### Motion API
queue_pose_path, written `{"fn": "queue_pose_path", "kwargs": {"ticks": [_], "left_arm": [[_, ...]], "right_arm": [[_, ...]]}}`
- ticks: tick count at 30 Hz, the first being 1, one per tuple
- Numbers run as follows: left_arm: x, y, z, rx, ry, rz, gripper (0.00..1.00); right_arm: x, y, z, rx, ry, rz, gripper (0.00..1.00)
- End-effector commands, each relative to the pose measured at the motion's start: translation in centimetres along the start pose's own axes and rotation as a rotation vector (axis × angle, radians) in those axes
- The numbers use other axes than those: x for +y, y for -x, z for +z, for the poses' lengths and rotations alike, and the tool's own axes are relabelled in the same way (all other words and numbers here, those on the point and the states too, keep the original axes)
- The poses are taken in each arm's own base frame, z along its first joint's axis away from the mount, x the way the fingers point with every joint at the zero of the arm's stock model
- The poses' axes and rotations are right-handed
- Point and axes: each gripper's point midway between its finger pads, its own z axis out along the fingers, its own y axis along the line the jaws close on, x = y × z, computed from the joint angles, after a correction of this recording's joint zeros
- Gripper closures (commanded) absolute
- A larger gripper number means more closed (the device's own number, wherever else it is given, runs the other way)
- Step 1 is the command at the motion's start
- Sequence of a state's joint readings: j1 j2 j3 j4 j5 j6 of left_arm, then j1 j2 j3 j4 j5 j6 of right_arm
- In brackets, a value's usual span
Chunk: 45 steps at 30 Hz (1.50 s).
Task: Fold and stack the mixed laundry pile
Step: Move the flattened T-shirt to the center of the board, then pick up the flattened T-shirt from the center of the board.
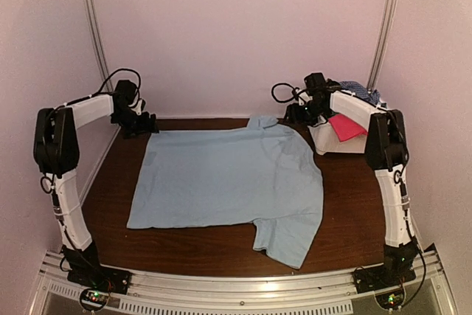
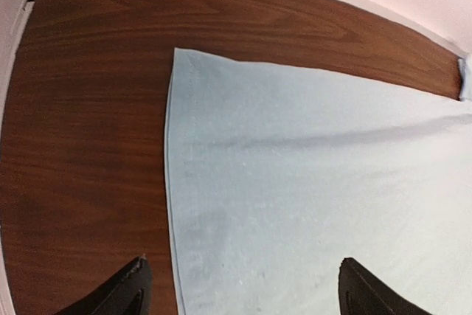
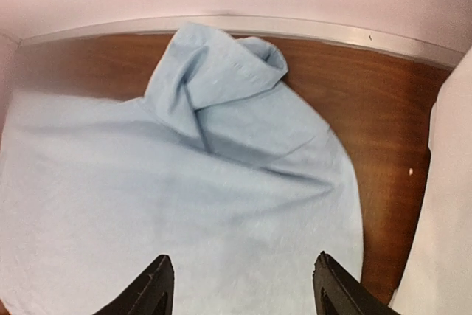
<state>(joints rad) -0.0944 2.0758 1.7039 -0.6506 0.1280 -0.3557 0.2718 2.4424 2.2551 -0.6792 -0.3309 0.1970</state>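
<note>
A light blue T-shirt (image 1: 228, 178) lies spread flat on the wooden table, one sleeve hanging toward the front right. My left gripper (image 1: 147, 125) hovers open at the shirt's back left corner; in the left wrist view its jaws (image 2: 243, 263) straddle the hemmed edge of the T-shirt (image 2: 317, 182) with nothing between them. My right gripper (image 1: 293, 116) is open at the back right; in its wrist view the gripper (image 3: 242, 256) stands above the T-shirt (image 3: 184, 197), whose far sleeve (image 3: 221, 71) is bunched up. A hot pink piece (image 1: 346, 127) and a blue checked shirt (image 1: 361, 92) sit in the basket.
A white plastic basket (image 1: 339, 144) stands at the back right corner, close beside the right arm, and shows as a white wall (image 3: 450, 204) in the right wrist view. Pale walls enclose the table on three sides. Bare wood (image 2: 81, 145) runs left of the shirt.
</note>
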Motion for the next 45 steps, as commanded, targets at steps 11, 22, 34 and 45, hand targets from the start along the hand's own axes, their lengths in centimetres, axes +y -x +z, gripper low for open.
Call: {"fn": "queue_pose_path", "kwargs": {"ticks": [11, 22, 34, 45], "left_arm": [[-5.3, -18.1, -7.9, 0.121, -0.129, -0.016, 0.18], [-1.4, -25.1, -4.3, 0.296, -0.018, -0.088, 0.27], [-0.4, -19.5, -4.6, 0.230, -0.049, -0.071, 0.30], [-0.2, -24.5, -10.8, 0.232, -0.078, -0.214, 0.28]], "right_arm": [[9.3, -18.8, -12.0, 0.267, 0.257, -0.018, 0.37], [5.3, -27.3, -9.4, 0.430, 0.153, 0.026, 0.39], [2.2, -22.9, -8.2, 0.401, 0.068, 0.028, 0.41], [5.4, -27.5, -16.5, 0.411, 0.159, 0.180, 0.40]]}}
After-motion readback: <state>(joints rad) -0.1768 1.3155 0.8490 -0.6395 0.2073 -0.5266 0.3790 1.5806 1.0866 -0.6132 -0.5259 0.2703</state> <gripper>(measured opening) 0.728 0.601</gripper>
